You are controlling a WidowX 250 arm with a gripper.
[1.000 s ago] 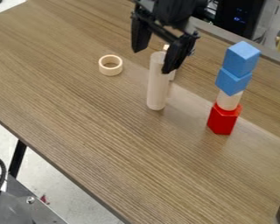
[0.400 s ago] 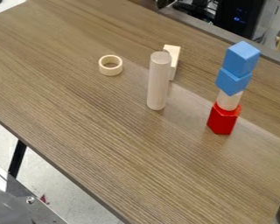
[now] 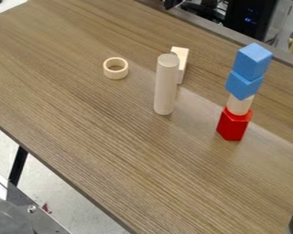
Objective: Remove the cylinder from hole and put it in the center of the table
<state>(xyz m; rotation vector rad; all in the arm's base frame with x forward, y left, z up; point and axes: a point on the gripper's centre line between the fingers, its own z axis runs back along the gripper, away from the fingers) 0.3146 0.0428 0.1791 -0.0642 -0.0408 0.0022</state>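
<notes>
Camera view, cylinder [image 3: 165, 87]: upright, camera-side of the claw [image 3: 171, 4], apart!
Claw spread: can't tell.
Claw shift: no longer over cylinder!

Partly hidden behind the upright cylinder [image 3: 165, 87], a pale block [image 3: 183, 64]; cut off at left and bottom, the table [image 3: 82, 114].

Cylinder [image 3: 165, 87] upright on table [image 3: 106, 151]. Ring [image 3: 107, 71] left of it, slightly farther back, apart. Block [image 3: 183, 57] just behind it, a bit right, partly hidden. Stack to its right, slightly nearer: base piece [image 3: 233, 127], spacer [image 3: 239, 105] on that, lower cube [image 3: 243, 85], upper cube [image 3: 253, 62] on top.
</notes>
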